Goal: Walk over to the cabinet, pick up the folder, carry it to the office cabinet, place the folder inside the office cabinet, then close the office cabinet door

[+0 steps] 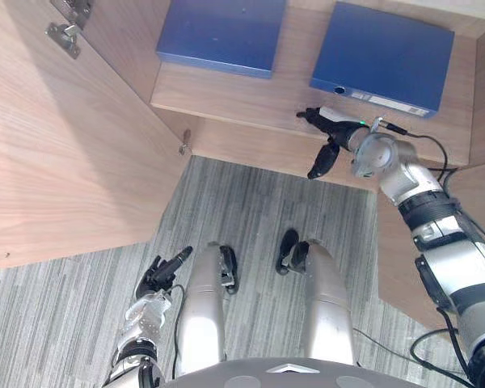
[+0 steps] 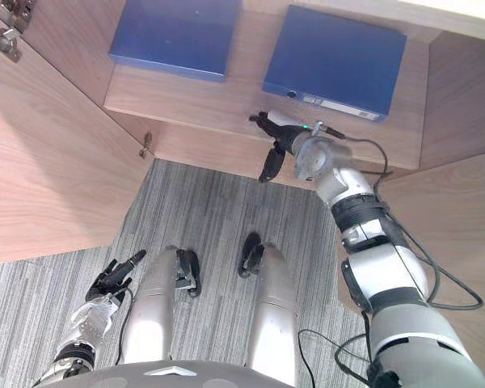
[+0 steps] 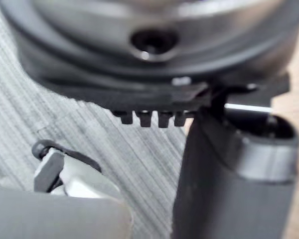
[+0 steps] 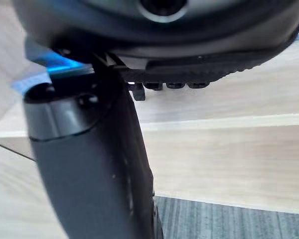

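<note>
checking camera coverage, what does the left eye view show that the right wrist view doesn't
Left eye view: left blue folder, open cabinet door, left robot hand hanging low. Right wrist view: right robot hand, thumb up close before the shelf front. Both: that hand, the wooden shelf, striped grey floor; the wrist view's blue sliver is likely the right folder.

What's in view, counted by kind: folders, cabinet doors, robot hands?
Blue folders: 2 (left folder, right folder, both flat on the shelf)
Cabinet doors: 2 (left door, right door, both open)
Robot hands: 2 (left hand, right hand, neither holding anything)
Total: 6
</note>
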You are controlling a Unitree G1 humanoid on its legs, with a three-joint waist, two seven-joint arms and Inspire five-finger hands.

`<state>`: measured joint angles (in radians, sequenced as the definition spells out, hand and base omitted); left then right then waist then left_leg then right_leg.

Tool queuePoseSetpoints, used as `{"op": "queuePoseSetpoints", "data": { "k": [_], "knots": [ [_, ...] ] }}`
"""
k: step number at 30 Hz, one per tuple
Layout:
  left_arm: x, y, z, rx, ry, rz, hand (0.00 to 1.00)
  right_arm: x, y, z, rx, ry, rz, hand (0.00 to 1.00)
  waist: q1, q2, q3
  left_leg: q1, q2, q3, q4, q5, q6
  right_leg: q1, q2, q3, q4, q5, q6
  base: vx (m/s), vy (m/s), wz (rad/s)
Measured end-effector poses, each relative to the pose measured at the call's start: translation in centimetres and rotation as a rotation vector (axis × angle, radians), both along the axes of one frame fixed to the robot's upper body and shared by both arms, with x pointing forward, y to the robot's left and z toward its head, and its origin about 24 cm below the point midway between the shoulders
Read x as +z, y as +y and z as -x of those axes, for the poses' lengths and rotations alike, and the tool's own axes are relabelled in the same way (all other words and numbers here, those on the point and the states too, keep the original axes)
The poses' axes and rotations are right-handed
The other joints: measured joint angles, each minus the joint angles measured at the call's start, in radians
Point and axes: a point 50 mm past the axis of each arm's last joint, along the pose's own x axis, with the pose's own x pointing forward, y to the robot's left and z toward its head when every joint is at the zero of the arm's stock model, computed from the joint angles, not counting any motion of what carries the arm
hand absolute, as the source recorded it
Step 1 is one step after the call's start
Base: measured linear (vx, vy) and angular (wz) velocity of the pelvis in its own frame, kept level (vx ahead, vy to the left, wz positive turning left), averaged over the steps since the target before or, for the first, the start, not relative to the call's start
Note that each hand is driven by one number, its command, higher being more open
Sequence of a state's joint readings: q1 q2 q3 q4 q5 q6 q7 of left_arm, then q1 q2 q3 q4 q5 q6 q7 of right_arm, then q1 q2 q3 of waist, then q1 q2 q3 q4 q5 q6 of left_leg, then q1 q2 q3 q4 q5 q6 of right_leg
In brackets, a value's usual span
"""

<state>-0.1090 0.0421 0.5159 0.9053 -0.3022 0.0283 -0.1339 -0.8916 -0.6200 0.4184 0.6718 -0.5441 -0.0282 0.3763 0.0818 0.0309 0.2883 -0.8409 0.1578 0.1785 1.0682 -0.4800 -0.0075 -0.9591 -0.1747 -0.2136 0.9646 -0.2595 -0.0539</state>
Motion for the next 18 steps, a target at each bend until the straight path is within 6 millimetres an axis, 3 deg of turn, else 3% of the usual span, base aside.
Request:
{"op": "queuePoseSetpoints", "data": {
  "k": [5, 14, 18],
  "knots": [
    [-0.5, -0.4, 0.5, -0.015, 0.029, 0.011, 1.00, -1.2, -0.1, 0.4, 0.012, 0.030, 0.073, 1.00, 0.004, -0.016, -0.013, 0.018, -0.001, 0.009, -0.021, 0.000, 0.000, 0.011, 0.000, 0.002, -0.013, 0.000, 0.000, 0.00, 0.000, 0.00],
    [-0.7, -1.0, 0.6, -0.099, 0.059, -0.023, 1.00, -4.0, -0.3, 1.3, 0.018, 0.102, 0.129, 1.00, 0.011, -0.023, -0.026, 0.108, -0.003, 0.032, -0.094, 0.006, 0.003, 0.093, 0.007, 0.003, -0.081, 0.010, 0.013, 0.00, 0.011, -0.02],
    [-1.1, -0.9, 1.6, -0.093, 0.085, -0.022, 1.00, -4.8, -0.1, 1.9, 0.041, 0.141, 0.120, 1.00, 0.009, -0.037, -0.049, 0.140, -0.004, 0.051, -0.135, 0.010, 0.004, 0.115, 0.011, 0.008, -0.117, 0.017, 0.019, 0.04, 0.037, -0.07]
  ]
}}
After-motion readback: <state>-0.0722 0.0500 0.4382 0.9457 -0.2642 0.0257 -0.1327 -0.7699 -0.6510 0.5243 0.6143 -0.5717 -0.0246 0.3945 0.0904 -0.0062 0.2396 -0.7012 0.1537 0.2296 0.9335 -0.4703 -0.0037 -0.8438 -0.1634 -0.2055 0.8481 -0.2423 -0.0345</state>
